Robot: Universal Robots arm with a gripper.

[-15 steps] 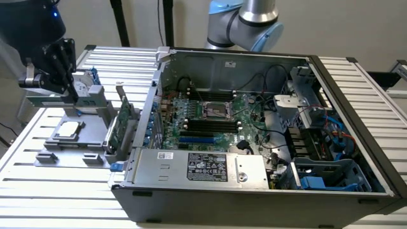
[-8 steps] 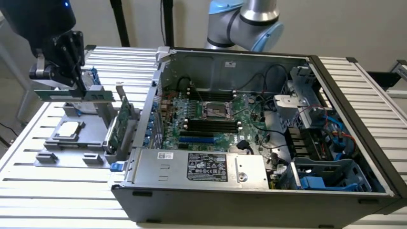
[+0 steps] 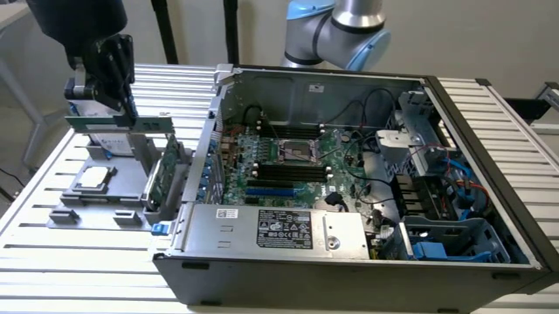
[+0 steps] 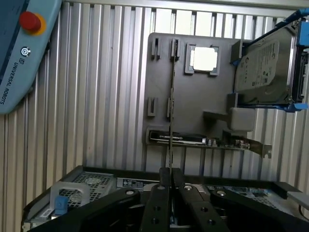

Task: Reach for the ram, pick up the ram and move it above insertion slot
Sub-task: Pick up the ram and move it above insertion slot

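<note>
Slatted metal table (image 3: pixel 52 216) carries everything; ribbed aluminium, gaps btwn slats; open PC case (image 3: pixel 349 261) sits on it toward the exterior view's right, side panel off, motherboard exposed; grey fixture tray (image 3: pixel 96 196) lies on the slats just beside the case, at the exterior view's left; in wrist view same tray (image 4: pixel 193 111) lies flat on the slats; teach pendant (image 4: pixel 19 53) w/ red button rests at table edge.

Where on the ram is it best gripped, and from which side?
Grip the ram at its upper long edge near mid-length, coming from above, with the pads on its two flat faces. It is thin and stands on edge, so only the faces give purchase. The pincer holds it this way.
</note>
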